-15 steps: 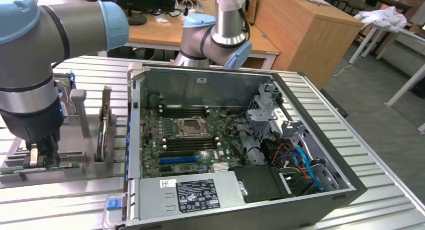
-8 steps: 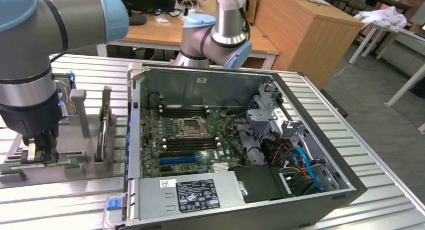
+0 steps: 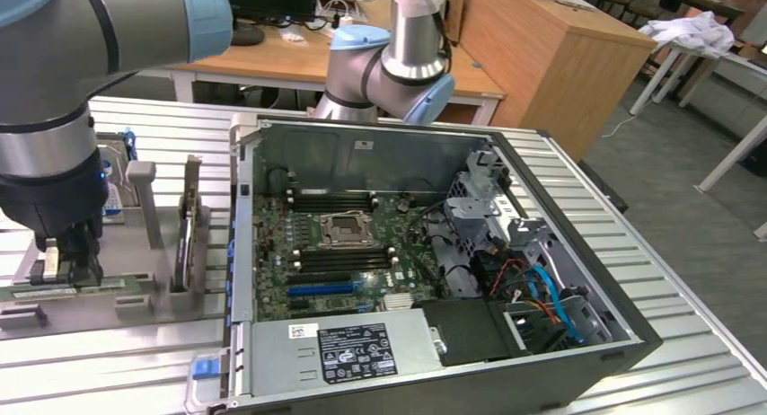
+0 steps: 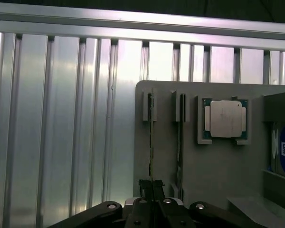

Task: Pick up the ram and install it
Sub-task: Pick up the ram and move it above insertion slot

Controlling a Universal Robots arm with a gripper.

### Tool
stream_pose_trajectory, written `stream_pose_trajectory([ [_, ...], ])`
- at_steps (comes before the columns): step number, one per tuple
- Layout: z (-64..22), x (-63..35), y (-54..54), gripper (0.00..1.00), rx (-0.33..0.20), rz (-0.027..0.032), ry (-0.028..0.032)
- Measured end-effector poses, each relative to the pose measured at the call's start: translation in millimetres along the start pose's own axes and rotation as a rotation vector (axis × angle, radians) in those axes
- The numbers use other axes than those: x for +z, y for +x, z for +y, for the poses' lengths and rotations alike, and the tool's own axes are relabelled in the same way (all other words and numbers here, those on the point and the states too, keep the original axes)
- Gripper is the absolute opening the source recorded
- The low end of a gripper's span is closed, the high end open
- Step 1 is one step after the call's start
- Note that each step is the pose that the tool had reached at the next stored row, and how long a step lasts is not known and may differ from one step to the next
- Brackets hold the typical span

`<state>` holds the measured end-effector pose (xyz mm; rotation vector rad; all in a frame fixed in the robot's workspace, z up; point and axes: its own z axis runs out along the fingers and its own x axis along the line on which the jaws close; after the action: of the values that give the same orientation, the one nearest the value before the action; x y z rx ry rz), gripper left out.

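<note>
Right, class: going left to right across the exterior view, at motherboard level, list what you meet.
gripper, shut on the ram → second stick standing in the grey holder → processor socket → blue cables

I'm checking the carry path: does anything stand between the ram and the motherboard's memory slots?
Yes. The end effector is shut on the ram in the grey holder. Between it and the memory slots stand a tall upright piece on the holder and the open case's side wall, toward the exterior view's right.
</note>
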<state>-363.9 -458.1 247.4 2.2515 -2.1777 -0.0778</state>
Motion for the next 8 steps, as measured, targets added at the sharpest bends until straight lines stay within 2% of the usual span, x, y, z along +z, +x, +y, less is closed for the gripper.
stream_pose_trajectory([
  [8,0.7,-17.4,-0.5,0.11,0.001,-0.0001,0.0001],
])
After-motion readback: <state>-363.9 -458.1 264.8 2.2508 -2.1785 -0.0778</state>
